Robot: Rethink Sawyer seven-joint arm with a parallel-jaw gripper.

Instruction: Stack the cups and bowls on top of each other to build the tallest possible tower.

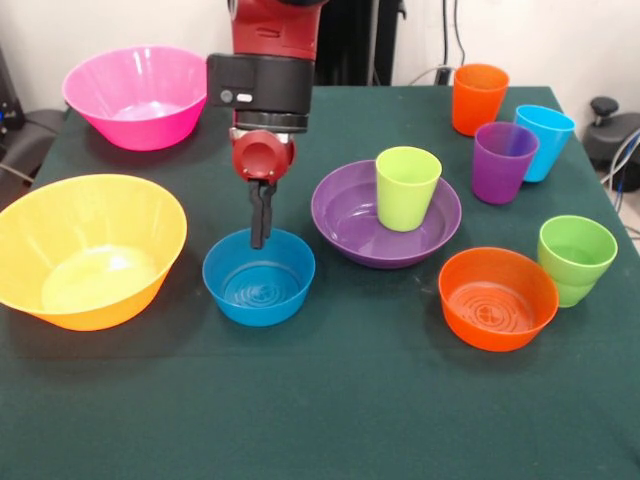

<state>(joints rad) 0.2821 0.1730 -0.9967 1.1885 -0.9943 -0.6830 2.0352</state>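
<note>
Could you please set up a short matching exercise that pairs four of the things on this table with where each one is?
Things:
1. lime-yellow cup
2. gripper
3. green cup
4. orange cup

Places:
A. beside the orange bowl, on the cloth
B. at the far edge of the table, apart from any bowl
C. standing upright inside the purple bowl
D. at the far rim of the blue bowl

Pairs: 1-C, 2-D, 3-A, 4-B

You see a dark green counter [330, 400], a pink bowl [135, 95], a yellow-orange bowl [85, 250], a blue bowl [258, 277] (faint rings inside), a purple bowl [350, 215], a lime-yellow cup [407, 188], and a black claw [259, 238].
</note>
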